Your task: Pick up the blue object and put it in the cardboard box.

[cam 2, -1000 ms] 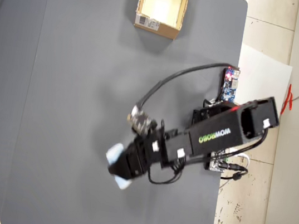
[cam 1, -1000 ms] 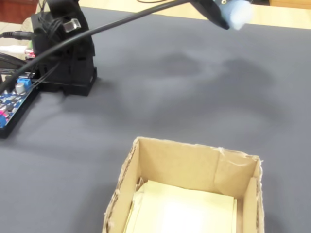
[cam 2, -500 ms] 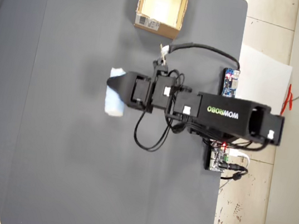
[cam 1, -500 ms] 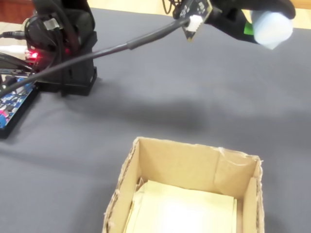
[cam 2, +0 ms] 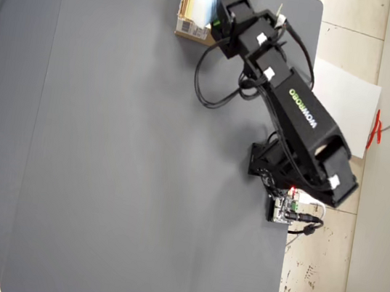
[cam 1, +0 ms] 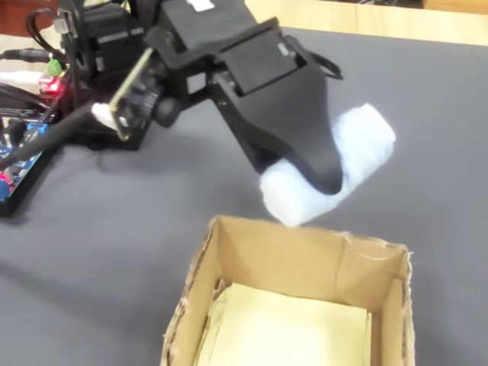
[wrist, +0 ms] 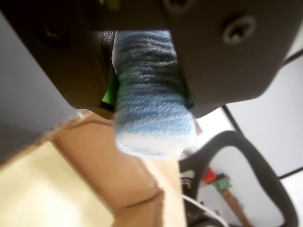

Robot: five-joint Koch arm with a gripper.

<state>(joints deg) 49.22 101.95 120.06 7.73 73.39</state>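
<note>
A: Item one, surface?

B: Dark grey worktop [cam 2: 108, 140], filling most of the overhead view; pale tiled floor at the right edge of that frame.

A: Item two, the arm?

B: Black arm, base at centre right of the overhead view, reaching to the upper middle of the frame. End effector [cam 1: 324, 179] clamped on the blue object [cam 1: 358, 149].

A: Position of the object against the end effector?

B: Held between the two jaws. In the wrist view the blue object [wrist: 151, 104] sits pinched between dark jaw plates at upper centre, its whitish end sticking out below them. In the fixed view one black jaw lies across its front; the block shows behind and below it.

A: Item three, the container?

B: Cardboard box [cam 1: 229, 252], lower centre of the fixed view, open, pale yellowish inside. The object hangs clear above its far wall. Overhead, the object [cam 2: 204, 2] is over the box [cam 2: 191, 24], top centre of the frame.
</note>
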